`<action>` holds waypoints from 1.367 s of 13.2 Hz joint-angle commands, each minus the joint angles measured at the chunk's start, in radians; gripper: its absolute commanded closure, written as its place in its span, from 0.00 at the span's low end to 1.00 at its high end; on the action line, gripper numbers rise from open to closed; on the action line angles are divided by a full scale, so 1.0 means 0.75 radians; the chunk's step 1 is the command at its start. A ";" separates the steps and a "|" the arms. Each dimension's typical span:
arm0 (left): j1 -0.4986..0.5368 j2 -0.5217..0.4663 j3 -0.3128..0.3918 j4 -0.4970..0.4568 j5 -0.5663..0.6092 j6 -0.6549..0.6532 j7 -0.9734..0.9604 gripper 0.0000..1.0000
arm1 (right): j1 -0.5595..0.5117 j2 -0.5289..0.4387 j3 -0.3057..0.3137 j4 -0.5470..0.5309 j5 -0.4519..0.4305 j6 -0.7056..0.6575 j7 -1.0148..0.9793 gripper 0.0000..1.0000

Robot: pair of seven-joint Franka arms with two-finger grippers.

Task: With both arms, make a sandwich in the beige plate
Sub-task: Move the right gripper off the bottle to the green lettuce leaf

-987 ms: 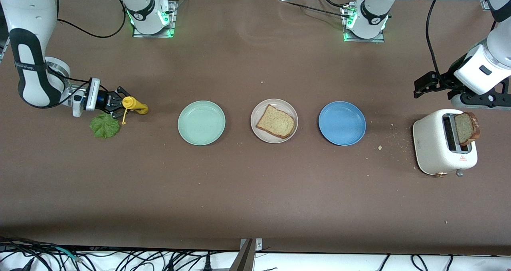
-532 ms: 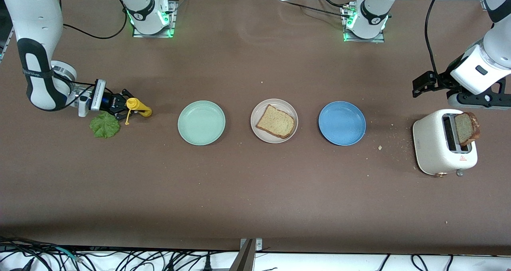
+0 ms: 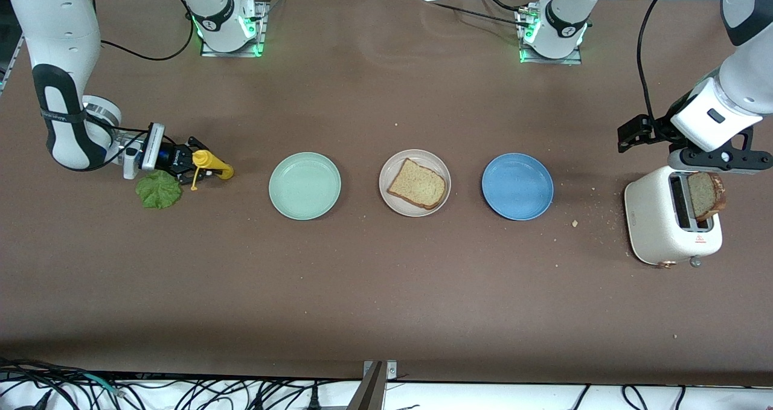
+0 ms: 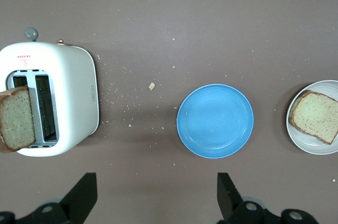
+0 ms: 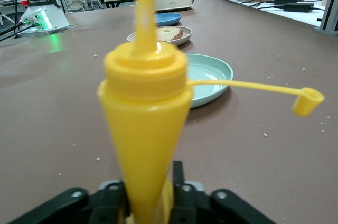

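While the right claw [image 3: 194, 163] gripped the yellow mustard bottle [image 3: 211, 164] beside the lettuce [image 3: 158, 192], one slice [image 3: 417, 183] sat in the beige plate [image 3: 392, 201]; the left claw [image 4: 153, 197], wide, hovered over the table beside the toaster [image 3: 658, 223] and needed centring above its slice [image 3: 705, 194].

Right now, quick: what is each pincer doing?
Left pincer: open, holding nothing, over the table beside the toaster.
Right pincer: around the yellow mustard bottle beside the lettuce; cannot tell whether it grips.
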 commanded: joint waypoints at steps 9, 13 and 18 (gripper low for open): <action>-0.004 -0.007 -0.003 0.013 0.044 0.001 -0.017 0.00 | 0.009 -0.027 -0.230 0.148 -0.298 -0.029 0.333 0.02; 0.002 -0.007 -0.001 0.013 0.044 -0.001 -0.017 0.00 | 0.011 -0.070 -0.286 0.389 -0.521 -0.078 0.701 0.02; 0.000 -0.005 -0.001 0.013 0.044 -0.001 -0.019 0.00 | 0.027 -0.080 -0.288 0.647 -0.628 -0.209 1.041 0.02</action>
